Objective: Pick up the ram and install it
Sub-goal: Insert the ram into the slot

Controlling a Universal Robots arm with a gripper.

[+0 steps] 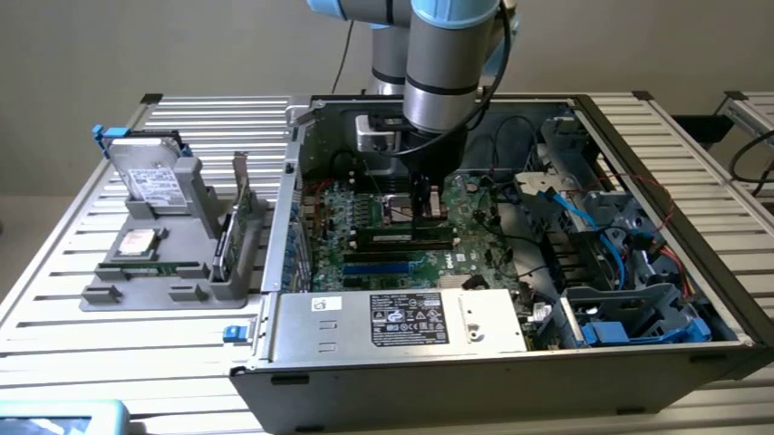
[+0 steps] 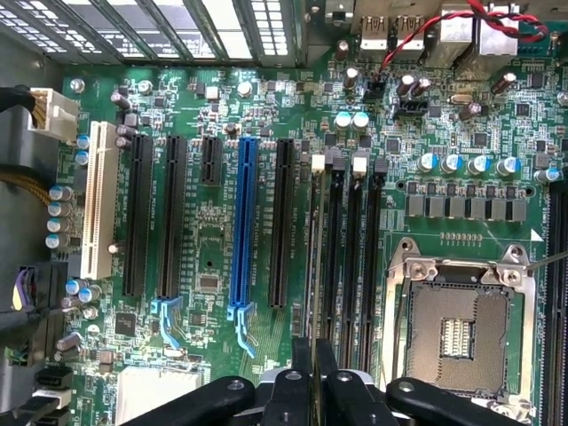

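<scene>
My gripper point(image 1: 420, 216) reaches down into the open computer case point(image 1: 653, 227), over the green motherboard point(image 2: 222, 257). In the wrist view its two black fingers point(image 2: 302, 368) are pressed together on the ram point(image 2: 312, 266). I see the ram edge-on as a thin line along the memory slot closest to the long black expansion slots point(image 2: 282, 222). From the exterior view the ram point(image 1: 405, 237) is a pale green strip just under the fingertips, level with the memory slots point(image 1: 400, 249). Whether it is seated in the slot I cannot tell.
The empty CPU socket point(image 2: 457, 328) lies beside the memory slots. A grey holder point(image 1: 158, 285) at the exterior view's left carries a silver hard drive point(image 1: 155, 181), an upright green expansion card point(image 1: 238, 227) and a slim green strip point(image 1: 151, 269). Cables point(image 1: 581, 217) crowd the case's right.
</scene>
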